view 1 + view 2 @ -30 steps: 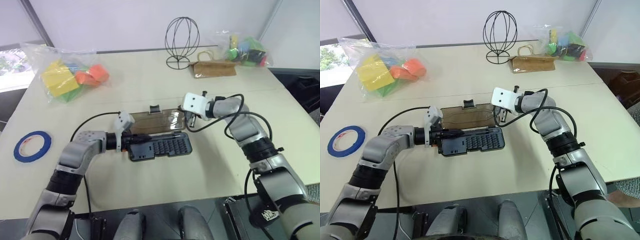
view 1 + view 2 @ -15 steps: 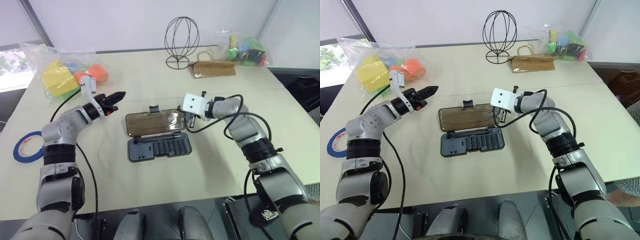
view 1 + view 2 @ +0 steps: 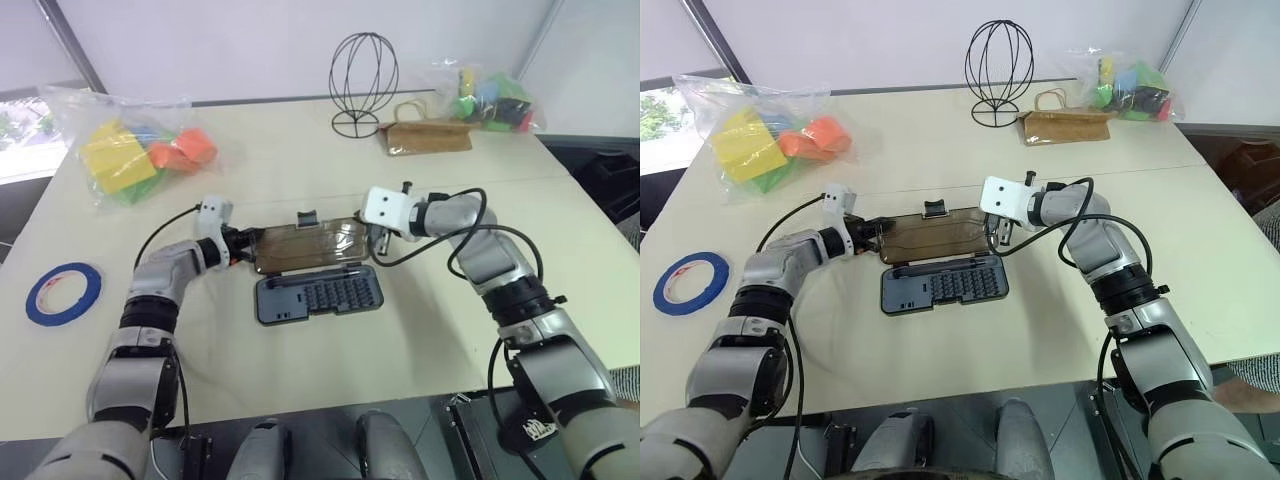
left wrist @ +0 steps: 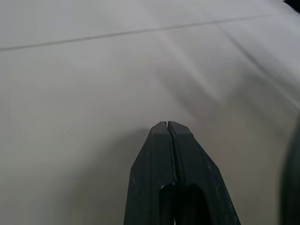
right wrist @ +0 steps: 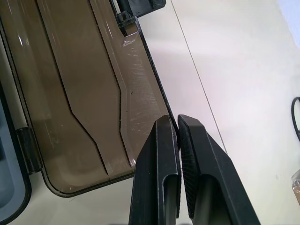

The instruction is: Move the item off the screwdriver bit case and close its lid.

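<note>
Left pincer (image 3: 872, 236): pressed together, empty, tips at the lid's left edge.
Right pincer (image 5: 177, 140): shut on the lid's right edge, holding it.
Lid (image 3: 308, 244): swung fully open, tilted up off the desk (image 3: 330, 370) behind the tray.
Screwdriver bit case (image 3: 320, 293): open, rows of bits exposed, mid-desk.
Blue tape ring (image 3: 64, 292): already off the case, flat, far left of desk.
Handling: lid likely thin, stiff, light, slick; best lifted under its far edge near the latch tab (image 3: 308, 217), then folded over the hinge.
</note>
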Available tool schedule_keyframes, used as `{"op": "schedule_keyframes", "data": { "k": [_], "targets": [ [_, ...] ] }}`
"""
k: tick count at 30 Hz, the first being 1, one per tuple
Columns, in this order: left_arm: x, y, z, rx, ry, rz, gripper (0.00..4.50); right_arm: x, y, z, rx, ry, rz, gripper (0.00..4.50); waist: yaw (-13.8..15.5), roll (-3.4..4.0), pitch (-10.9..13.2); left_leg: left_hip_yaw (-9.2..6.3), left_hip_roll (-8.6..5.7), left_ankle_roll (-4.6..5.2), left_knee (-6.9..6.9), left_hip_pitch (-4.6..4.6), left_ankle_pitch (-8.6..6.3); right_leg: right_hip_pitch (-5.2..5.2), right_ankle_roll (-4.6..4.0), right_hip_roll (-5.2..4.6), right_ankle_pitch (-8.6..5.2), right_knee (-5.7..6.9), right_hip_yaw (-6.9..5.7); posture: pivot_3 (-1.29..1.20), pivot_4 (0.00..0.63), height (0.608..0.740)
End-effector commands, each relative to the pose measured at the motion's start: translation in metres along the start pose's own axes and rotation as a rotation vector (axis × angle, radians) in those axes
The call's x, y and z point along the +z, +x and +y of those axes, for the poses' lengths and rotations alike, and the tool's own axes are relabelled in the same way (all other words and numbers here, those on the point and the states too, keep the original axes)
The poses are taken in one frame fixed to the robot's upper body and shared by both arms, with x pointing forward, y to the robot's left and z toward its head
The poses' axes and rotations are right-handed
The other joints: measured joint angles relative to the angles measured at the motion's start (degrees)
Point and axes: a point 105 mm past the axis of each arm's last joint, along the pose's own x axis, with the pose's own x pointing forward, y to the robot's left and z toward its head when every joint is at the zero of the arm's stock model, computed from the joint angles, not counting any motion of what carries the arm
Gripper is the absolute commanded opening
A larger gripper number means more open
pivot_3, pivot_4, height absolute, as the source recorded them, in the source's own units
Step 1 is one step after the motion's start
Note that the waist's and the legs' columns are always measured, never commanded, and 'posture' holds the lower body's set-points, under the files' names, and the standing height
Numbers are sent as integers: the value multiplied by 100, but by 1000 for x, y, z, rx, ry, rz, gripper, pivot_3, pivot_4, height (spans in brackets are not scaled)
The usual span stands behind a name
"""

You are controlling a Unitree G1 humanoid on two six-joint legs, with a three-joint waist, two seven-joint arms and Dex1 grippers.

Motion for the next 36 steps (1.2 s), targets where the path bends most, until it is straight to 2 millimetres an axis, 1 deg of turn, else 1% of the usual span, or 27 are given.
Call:
{"op": "schedule_keyframes", "data": {
  "k": [1, 4, 5, 7, 12, 14, 16, 18, 20, 23, 27, 31, 36],
  "targets": [
    [6, -5, -10, -70, 35, 0, 0, 13, -3, -4, -15, -30, -41, 54, 1, 0, 0, 0, 0, 0, 0, 0, 0, 0, 0, 0, 0, 0, 0, 0, 150, 740],
    [4, -8, -16, -121, 19, 23, 0, 13, -2, -4, -14, -29, -41, 54, -3, 0, 0, -1, 0, 0, 0, 0, 0, -1, 0, 0, 0, 1, -1, 0, 150, 740],
    [3, -9, -16, -125, 21, 31, 0, 13, -2, -4, -14, -28, -41, 345, 0, 0, 0, -1, 0, 0, 0, 0, 0, -1, 0, 0, 0, 1, 0, 0, 150, 740],
    [3, -10, -17, -133, 22, 36, 0, 13, -2, -4, -15, -29, -42, 1032, 3, 0, 0, -1, 0, 0, 0, -1, 0, 0, 0, 0, 0, 1, 0, 0, 150, 740],
    [4, -11, -18, -134, 17, 29, 0, 13, -6, -6, -11, -52, -20, 3509, 14, 0, 0, -2, -1, 0, 4, -5, 0, 0, 0, -1, 0, 0, 0, 0, 150, 740],
    [4, -10, -19, -140, 21, 26, 0, 18, -18, -11, 0, -68, -7, 4456, 14, 1, 1, -2, -1, 0, 4, -6, 0, -1, 0, -1, 0, 0, 0, 0, 150, 740],
    [5, -10, -20, -145, 21, 24, 0, 24, -30, -13, 23, -74, 2, 4456, 17, 1, 1, -4, -1, 0, 11, -31, 0, -23, 0, -1, 0, 2, -1, 0, 150, 740],
    [6, -8, -23, -159, 32, 23, 0, 33, -55, -19, 43, -37, 0, 4456, 17, 1, 1, -4, -2, -2, 24, -69, 1, -61, 1, -1, 1, 7, -1, 0, 150, 740],
    [8, -8, -25, -170, 38, 20, 0, 39, -73, -24, 30, 11, 0, 4456, 20, 1, 1, -5, -3, -3, 29, -89, 2, -81, 1, -1, 1, 12, -3, 0, 150, 740],
    [13, -9, -32, -205, 53, 15, 0, 34, -89, -26, -3, 74, 30, 4456, 32, 1, 1, -5, -3, -3, 27, -89, 2, -80, 1, -2, 1, 11, -4, 0, 150, 740],
    [20, -16, -40, -249, 68, 6, 0, 20, -97, -20, -48, 148, 75, 4456, 38, 1, 1, -3, -3, -2, 27, -89, 1, -78, 1, -2, 1, 11, -2, 0, 150, 740],
    [28, -30, -50, -302, 97, 18, 0, 8, -97, -5, -56, 203, 103, 4456, 20, 1, 1, -3, -2, -2, 26, -89, 1, -79, 1, -3, 1, 13, -1, 0, 150, 740],
    [27, -51, -71, -407, 133, 83, 0, -1, -98, 3, -65, 259, 122, 4456, 21, 1, 1, -2, -2, -2, 26, -88, 1, -81, 1, -3, 1, 13, 1, 0, 150, 740]
  ]
}}
